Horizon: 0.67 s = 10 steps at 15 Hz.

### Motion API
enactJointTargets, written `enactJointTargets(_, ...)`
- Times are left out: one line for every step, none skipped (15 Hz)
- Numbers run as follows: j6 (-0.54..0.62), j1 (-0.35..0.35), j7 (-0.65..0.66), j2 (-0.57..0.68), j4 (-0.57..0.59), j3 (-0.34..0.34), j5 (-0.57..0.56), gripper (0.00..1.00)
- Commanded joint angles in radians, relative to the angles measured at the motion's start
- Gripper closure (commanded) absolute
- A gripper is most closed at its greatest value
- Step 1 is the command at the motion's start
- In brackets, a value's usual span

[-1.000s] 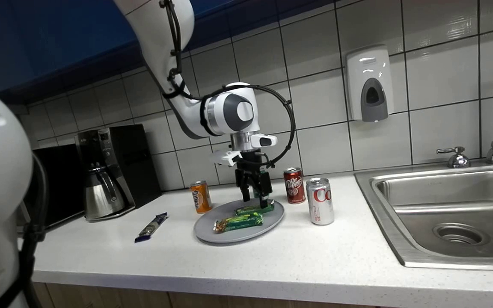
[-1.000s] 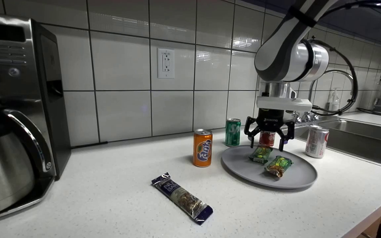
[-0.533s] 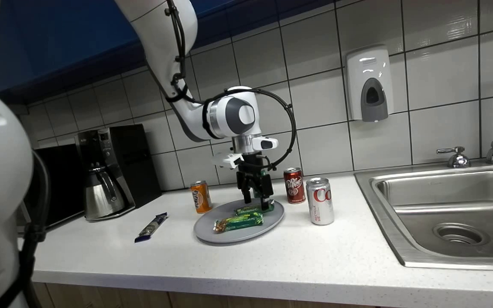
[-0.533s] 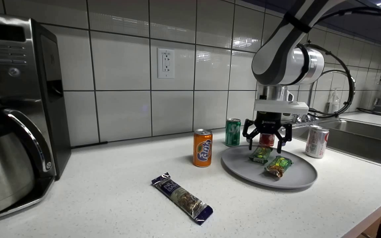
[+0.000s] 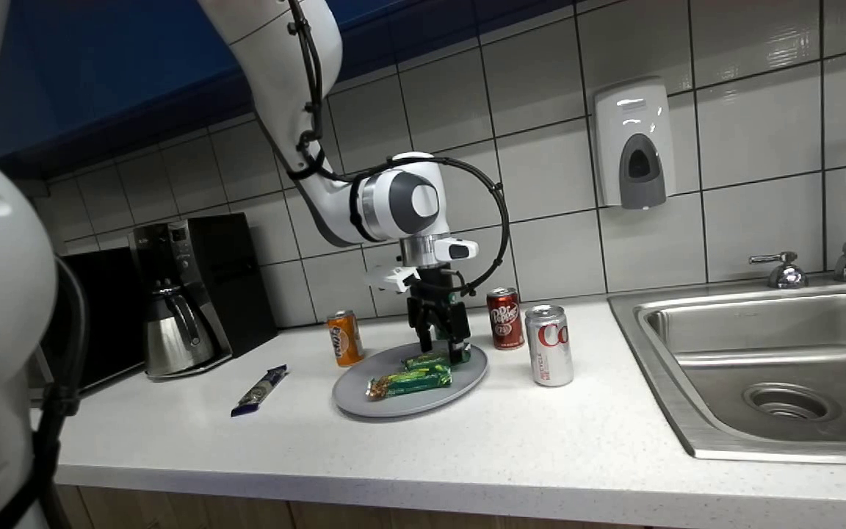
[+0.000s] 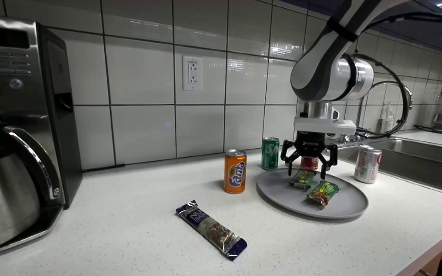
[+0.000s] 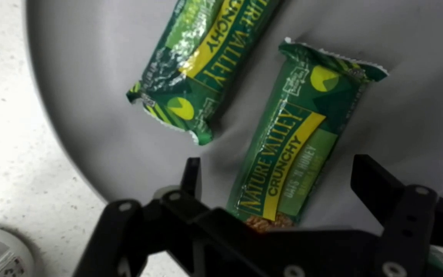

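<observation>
My gripper [image 6: 306,172] points down over the grey plate [image 6: 276,193], open. In the wrist view, a green granola bar [image 7: 283,154] in its wrapper lies between the fingers [image 7: 371,181], with space on both sides. Its lower end is hidden behind the gripper body. A second green bar [image 7: 210,50] lies beside it on the plate, outside the jaws. Both exterior views show the pair: the bar nearer the wall [image 6: 302,179] is beneath my gripper [image 5: 440,350], the other bar [image 5: 410,382] nearer the counter's front. Whether a fingertip touches the plate I cannot tell.
Cans stand around the plate: orange Fanta [image 6: 235,172], green Sprite [image 6: 270,153], red Dr Pepper [image 5: 505,318] and silver Diet Coke [image 5: 549,345]. A nut bar [image 6: 211,230] lies on the counter. A coffee maker [image 5: 206,286] and a steel sink [image 5: 783,367] flank this area.
My gripper has come down a little toward the bar nearer the wall, shifting slightly sideways. The jaws stay open, and the bars, plate and cans have not moved.
</observation>
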Motion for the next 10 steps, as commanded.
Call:
enactJointTargets(-0.019, 0.013, 0.024, 0.011, 0.023, -0.013, -0.009, 0.00)
enactJointTargets(-0.020, 0.012, 0.023, 0.013, 0.022, -0.012, -0.007, 0.25)
enactJointTargets(-0.020, 0.012, 0.022, 0.014, 0.022, -0.012, -0.006, 0.26)
enactJointTargets(-0.020, 0.012, 0.021, 0.014, 0.021, -0.011, -0.006, 0.34)
enactJointTargets(-0.021, 0.011, 0.019, 0.014, 0.021, -0.011, -0.005, 0.44)
enactJointTargets(-0.021, 0.011, 0.019, 0.014, 0.021, -0.010, -0.004, 0.51)
enactJointTargets(-0.022, 0.011, 0.017, 0.013, 0.020, -0.010, -0.003, 0.58)
enactJointTargets(-0.022, 0.011, 0.017, 0.012, 0.020, -0.009, -0.003, 0.66)
enactJointTargets(-0.023, 0.011, 0.016, 0.012, 0.021, -0.009, -0.002, 0.73)
enactJointTargets(-0.024, 0.012, 0.016, 0.010, 0.022, -0.009, -0.003, 0.81)
